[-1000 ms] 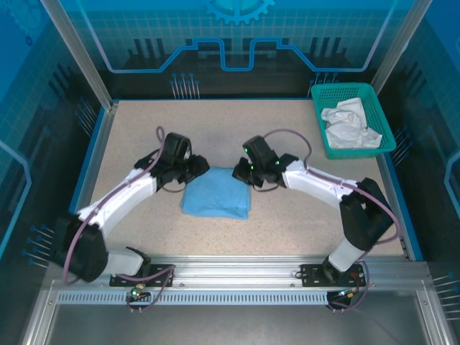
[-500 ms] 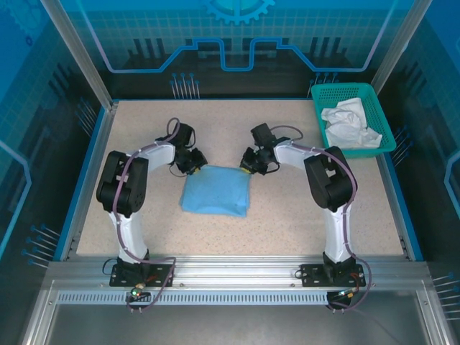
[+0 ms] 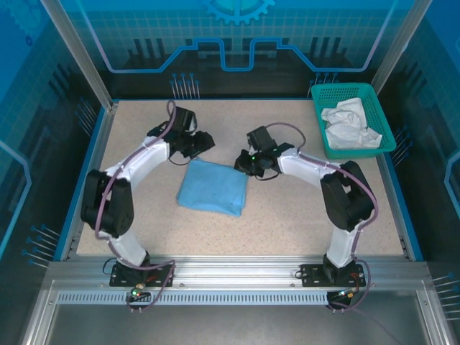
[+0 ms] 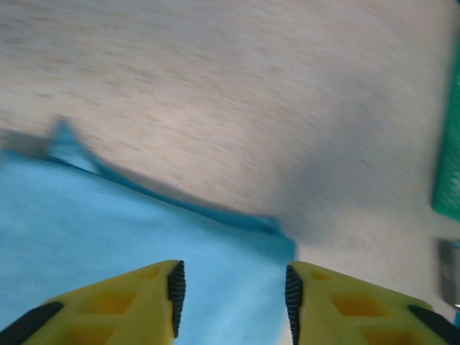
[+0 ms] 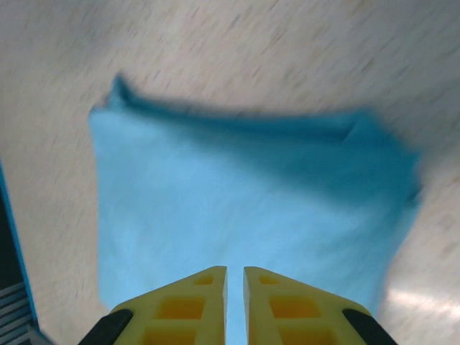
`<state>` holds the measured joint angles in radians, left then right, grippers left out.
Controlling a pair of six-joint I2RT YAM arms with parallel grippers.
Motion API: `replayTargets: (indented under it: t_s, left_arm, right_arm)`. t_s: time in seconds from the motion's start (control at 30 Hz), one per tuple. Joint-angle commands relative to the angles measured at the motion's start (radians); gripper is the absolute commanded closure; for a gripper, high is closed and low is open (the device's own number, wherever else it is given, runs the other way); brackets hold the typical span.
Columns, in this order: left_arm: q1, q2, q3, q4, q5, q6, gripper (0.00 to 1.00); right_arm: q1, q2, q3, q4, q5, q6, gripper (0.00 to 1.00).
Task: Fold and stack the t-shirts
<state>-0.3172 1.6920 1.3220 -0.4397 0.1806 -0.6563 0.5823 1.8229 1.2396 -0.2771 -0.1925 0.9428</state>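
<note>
the speckled beige bench (image 3: 287, 215) runs across the whole work area, with both arms reaching out over its middle. a light blue t-shirt (image 3: 213, 187) lies folded into a rough rectangle near the centre of the bench, between the two arms and turned slightly askew. in the right wrist view the blue t-shirt (image 5: 244, 194) lies flat, with one small corner poking up at its far edge. the teal mesh basket (image 3: 348, 93) stands at the far right corner of the bench, well apart from the blue shirt. a white t-shirt (image 3: 348, 126) lies crumpled inside it.

the left tool (image 3: 205, 141) is just beyond the blue shirt's far left corner. seen from its wrist, the left tool (image 4: 230, 287) has its yellow fingers parted with nothing between them, and the shirt's edge (image 4: 108, 230) lies below. the right tool (image 3: 241, 162) is at the shirt's far right corner. from its own wrist, the right tool (image 5: 235, 284) is all but closed, with a thin slit between the fingers and no cloth in it.
</note>
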Motion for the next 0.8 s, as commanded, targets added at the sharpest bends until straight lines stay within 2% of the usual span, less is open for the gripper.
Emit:
replayTargets:
  t_s: [0.0,0.07,0.13,0.27,0.43,0.53,0.67,0.77]
  left_arm:
    - [-0.099,-0.051,-0.128,-0.014,0.020,-0.012,0.60]
    - [-0.141,-0.059,-0.245,0.075,0.059,-0.052,0.60]
    - [-0.171,-0.040,-0.312,0.092,0.044,-0.056,0.61]
    - [-0.181,-0.053,-0.493,0.179,0.046,-0.093,0.60]
    - [-0.178,-0.147,-0.644,0.150,-0.059,-0.090,0.46]
    - [-0.179,-0.212,-0.687,0.151,-0.059,-0.097,0.42]
    - [-0.178,-0.269,-0.695,0.159,-0.018,-0.108,0.44]
    - [-0.180,-0.284,-0.691,0.180,0.031,-0.132,0.54]
  right_arm:
    - [0.056,-0.007,-0.101,0.071,-0.018,0.055,0.84]
    - [0.084,0.022,-0.119,0.082,-0.036,0.075,0.84]
    - [0.109,0.045,-0.143,0.093,-0.056,0.107,0.84]
    - [0.181,0.027,-0.212,0.102,-0.031,0.138,0.80]
    - [0.167,-0.050,-0.330,0.094,0.016,0.174,0.78]
    - [0.178,-0.154,-0.354,0.060,0.091,0.169,0.78]
    - [0.268,-0.277,-0.351,0.021,0.182,0.175,0.79]
    - [0.337,-0.290,-0.354,0.079,0.182,0.233,0.82]
